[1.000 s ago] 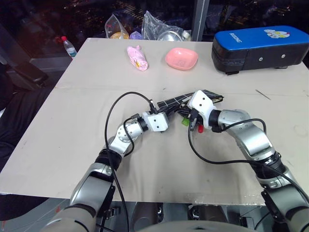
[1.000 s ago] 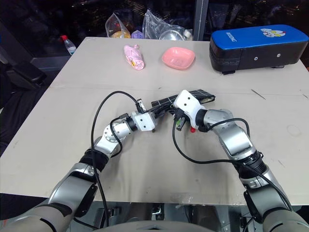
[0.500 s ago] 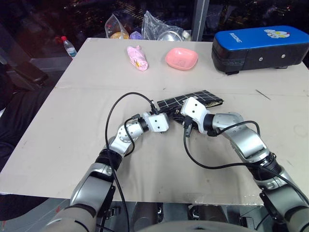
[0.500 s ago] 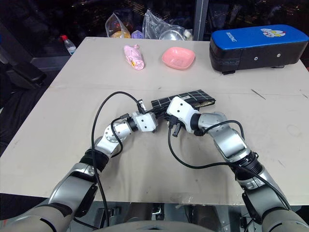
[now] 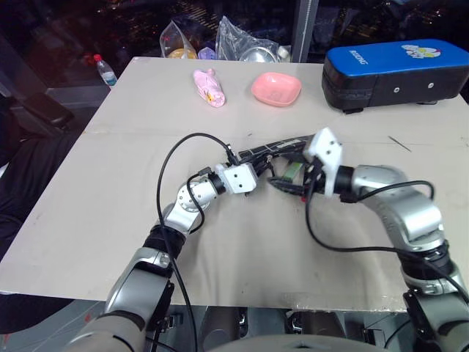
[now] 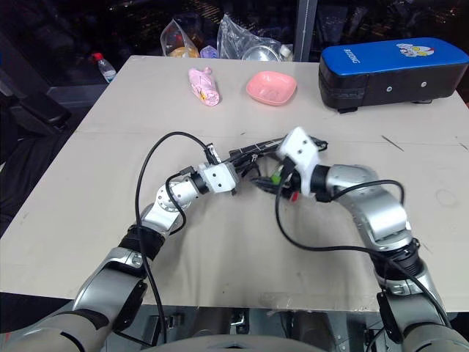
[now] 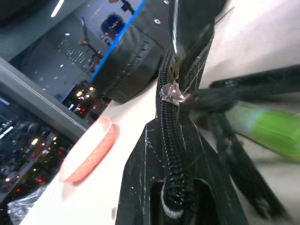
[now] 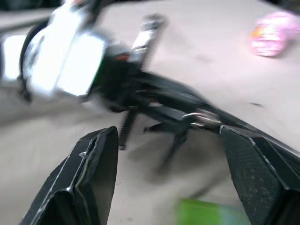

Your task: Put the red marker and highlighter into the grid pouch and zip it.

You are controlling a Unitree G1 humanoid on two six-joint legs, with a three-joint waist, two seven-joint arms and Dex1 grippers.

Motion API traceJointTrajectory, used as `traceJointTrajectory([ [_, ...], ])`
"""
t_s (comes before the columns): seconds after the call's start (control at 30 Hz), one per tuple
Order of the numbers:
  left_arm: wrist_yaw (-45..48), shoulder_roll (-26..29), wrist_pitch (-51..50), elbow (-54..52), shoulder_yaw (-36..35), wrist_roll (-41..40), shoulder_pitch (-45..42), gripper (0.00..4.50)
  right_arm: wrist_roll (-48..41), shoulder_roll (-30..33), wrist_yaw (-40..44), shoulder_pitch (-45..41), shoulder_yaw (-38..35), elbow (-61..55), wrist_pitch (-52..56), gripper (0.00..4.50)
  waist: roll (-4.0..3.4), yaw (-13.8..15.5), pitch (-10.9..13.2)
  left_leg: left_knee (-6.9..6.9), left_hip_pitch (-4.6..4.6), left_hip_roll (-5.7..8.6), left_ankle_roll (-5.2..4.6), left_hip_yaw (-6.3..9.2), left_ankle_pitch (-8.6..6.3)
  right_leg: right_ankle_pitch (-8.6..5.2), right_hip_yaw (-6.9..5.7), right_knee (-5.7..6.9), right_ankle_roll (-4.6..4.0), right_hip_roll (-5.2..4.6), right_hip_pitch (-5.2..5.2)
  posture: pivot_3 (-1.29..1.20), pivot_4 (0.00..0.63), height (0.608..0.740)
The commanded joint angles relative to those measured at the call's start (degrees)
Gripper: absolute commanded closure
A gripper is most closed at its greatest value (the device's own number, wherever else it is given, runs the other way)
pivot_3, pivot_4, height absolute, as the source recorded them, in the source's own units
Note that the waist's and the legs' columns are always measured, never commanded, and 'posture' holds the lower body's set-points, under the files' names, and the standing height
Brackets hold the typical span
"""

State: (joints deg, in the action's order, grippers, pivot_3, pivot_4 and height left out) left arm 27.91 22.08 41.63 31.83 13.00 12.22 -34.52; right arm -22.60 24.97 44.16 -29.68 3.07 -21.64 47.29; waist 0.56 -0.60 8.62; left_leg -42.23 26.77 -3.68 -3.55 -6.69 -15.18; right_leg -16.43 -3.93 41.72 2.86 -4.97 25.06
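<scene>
The grid pouch hangs edge-on just above the table's middle, its zip running along the top. My left gripper is shut on the pouch's near end. The light-green highlighter lies on the table in front of the pouch, outside it. My right gripper is open, just right of the pouch, with nothing between its fingers. A small red end of the red marker shows under the right wrist; the rest of it is hidden.
A big blue-and-black case stands at the back right. A pink dish and a pink packet lie at the back, with plastic bags and a small bottle beyond. Black cables loop around both wrists.
My right gripper has opened and drawn back up and to the right, away from the pouch. The highlighter stays on the table in front of the pouch. The left gripper keeps its grip.
</scene>
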Motion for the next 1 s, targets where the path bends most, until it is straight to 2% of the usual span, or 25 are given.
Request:
traceJointTrajectory([
  [0.03, 0.3, 0.7, -1.5, -4.1, -1.4, -2.0, 1.0, 4.5, -5.1, -2.3, -4.1, -0.6, -5.7, -1.5, 3.5, 1.43, 0.0, -0.1, 0.0, 0.02, 0.0, 0.0, 0.0, 0.0, 0.0, 0.0, 0.0, 0.0, 0.0, 0.0, 0.0, 0.0, 0.15, 0.688],
  [0.07, 0.5, 0.8, -1.8, -4.6, -1.4, -2.2, 1.3, 4.5, -5.7, -3.0, -5.3, -0.7, -6.9, -1.0, 4.1, 1.71, 0.0, -0.1, 0.0, 0.03, 0.0, -0.01, 0.0, 0.0, 0.0, 0.0, 0.0, 0.0, 0.0, 0.01, 0.01, 0.0, 0.15, 0.688],
  [0.17, 1.0, 0.9, -2.5, -5.7, -1.5, -2.4, 1.9, 4.5, -6.1, -3.5, -7.7, -0.8, -8.3, 1.0, 4.6, 3.13, 0.0, -0.1, 0.0, 0.04, 0.0, 0.0, 0.0, -0.02, 0.0, 0.0, 0.0, 0.0, 0.0, 0.01, 0.01, 0.0, 0.15, 0.688],
  [0.2, 1.0, 0.9, -2.7, -5.9, -1.5, -2.4, 2.0, 4.5, -5.9, -3.7, -8.6, -0.9, -8.5, 1.9, 4.3, 3.46, 0.0, -0.1, 0.0, 0.03, 0.0, 0.0, 0.0, -0.02, 0.0, 0.0, 0.0, 0.0, 0.0, 0.0, 0.01, 0.0, 0.15, 0.688],
  [0.23, 1.1, 0.9, -2.9, -6.3, -1.5, -2.5, 2.1, 4.5, -5.8, -4.1, -9.6, -1.0, -8.9, 3.0, 4.0, 4.06, 0.0, 0.0, 0.0, 0.03, 0.0, 0.0, 0.0, -0.02, 0.0, 0.0, 0.0, -0.01, 0.0, 0.01, 0.01, 0.0, 0.15, 0.688],
  [0.3, 1.3, 0.8, -3.5, -6.9, -1.5, -2.6, 2.2, 4.5, -5.5, -4.7, -10.6, -1.0, -9.0, 5.3, 2.9, 4.43, 0.0, 0.0, 0.0, 0.03, 0.0, 0.01, 0.0, -0.02, 0.0, 0.0, 0.0, -0.01, 0.0, 0.0, 0.01, 0.0, 0.15, 0.688],
  [0.67, 1.8, 0.8, -4.8, -9.5, -1.6, -2.8, 3.4, 4.5, -2.5, -6.1, -13.0, -3.6, -5.8, 14.7, -2.8, 4.43, -0.02, -0.1, 0.0, 0.05, 0.0, 0.02, 0.0, -0.04, 0.0, 0.0, 0.01, -0.02, 0.0, 0.01, 0.01, 0.0, 0.15, 0.688],
  [0.77, 1.8, 0.9, -4.9, -9.5, -1.7, -2.7, 3.1, 4.5, 0.9, -5.6, -11.4, -5.2, -2.0, 17.9, -6.9, 4.43, -0.02, -0.1, 0.0, 0.06, 0.0, 0.01, 0.0, -0.04, 0.0, 0.0, 0.01, -0.02, 0.0, 0.0, 0.02, 0.0, 0.15, 0.688],
  [0.83, 1.8, 1.0, -5.0, -9.4, -1.8, -2.6, 2.9, 4.5, 6.4, -4.4, -8.6, -6.8, 3.4, 20.6, -14.7, 4.43, -0.02, -0.2, 0.0, 0.06, 0.0, 0.02, 0.0, -0.04, 0.0, 0.0, 0.01, -0.02, 0.0, 0.01, 0.02, 0.0, 0.15, 0.688],
  [0.93, 1.5, 1.6, -5.0, -8.5, -2.4, -2.3, 2.2, 4.5, 13.9, -2.6, -4.7, -9.6, 10.4, 25.3, -26.0, 3.52, -0.03, -0.2, 0.0, 0.06, 0.0, 0.03, 0.0, -0.06, 0.0, 0.0, 0.03, -0.02, 0.01, 0.01, 0.05, 0.0, 0.15, 0.688],
  [1.0, 1.2, 2.1, -5.2, -8.1, -2.9, -2.4, 1.7, 4.5, 20.4, -0.9, -3.3, -11.8, 15.1, 30.3, -35.9, 2.62, -0.04, -0.2, 0.0, 0.06, 0.0, 0.02, 0.01, -0.07, 0.0, 0.0, 0.04, -0.02, 0.01, 0.01, 0.07, 0.0, 0.15, 0.688],
])
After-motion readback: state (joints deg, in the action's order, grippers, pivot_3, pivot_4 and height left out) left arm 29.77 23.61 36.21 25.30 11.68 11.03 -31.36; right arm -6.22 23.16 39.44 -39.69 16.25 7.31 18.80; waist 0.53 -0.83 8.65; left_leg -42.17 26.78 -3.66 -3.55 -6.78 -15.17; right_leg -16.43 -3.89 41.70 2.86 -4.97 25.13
